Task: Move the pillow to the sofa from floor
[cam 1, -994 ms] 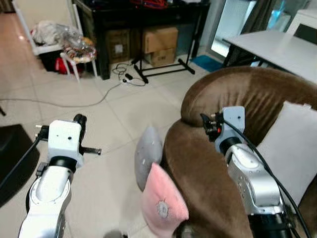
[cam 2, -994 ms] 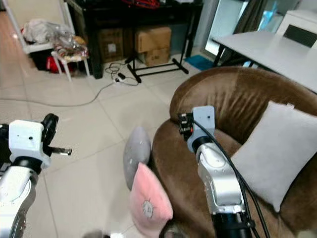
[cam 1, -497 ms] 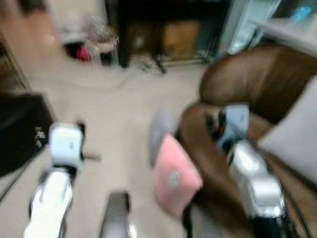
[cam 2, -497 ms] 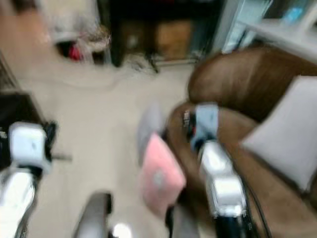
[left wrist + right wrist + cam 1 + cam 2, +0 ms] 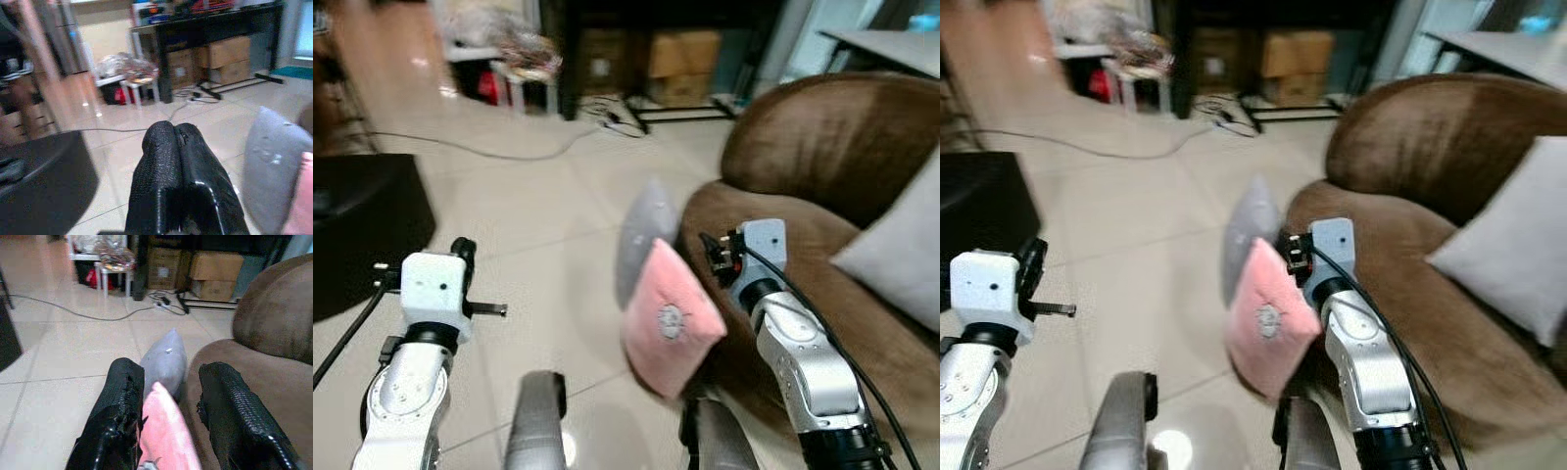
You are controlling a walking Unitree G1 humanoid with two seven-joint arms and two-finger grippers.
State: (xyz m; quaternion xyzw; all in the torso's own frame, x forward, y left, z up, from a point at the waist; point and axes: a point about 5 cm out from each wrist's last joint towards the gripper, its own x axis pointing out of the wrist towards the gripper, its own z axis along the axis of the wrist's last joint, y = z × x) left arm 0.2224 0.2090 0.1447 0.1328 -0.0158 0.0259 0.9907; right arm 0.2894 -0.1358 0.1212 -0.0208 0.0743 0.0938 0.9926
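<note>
I judge the task barely begun: nothing has been lifted yet, and both floor pillows are still down beside the brown sofa (image 5: 822, 147), leaning against its front curve. The sofa takes up the right half of my head views, with a grey cushion (image 5: 901, 245) already propped against its back on the far right, so the seat area nearer me is open for a drop.

To the left is a broad stretch of tiled floor (image 5: 529, 225), my best room for stepping and swinging. A dark rounded object (image 5: 357, 225) borders it on the far left, and a cable (image 5: 480, 152) trails across the tiles further off, so I would not back that way.

The pink pillow (image 5: 671, 318) stands on edge nearest me, touching the sofa front, with the grey pillow (image 5: 644, 235) just behind it.

My right gripper (image 5: 166, 416) has its fingers spread wide, and in the wrist view the pink pillow's top edge sits between them, though I cannot tell whether they touch it. My left gripper (image 5: 178, 171) is held over open floor, its fingers pressed together on nothing.

What is left: close on a pillow, lift it clear of the sofa's edge, set it on the seat.
</note>
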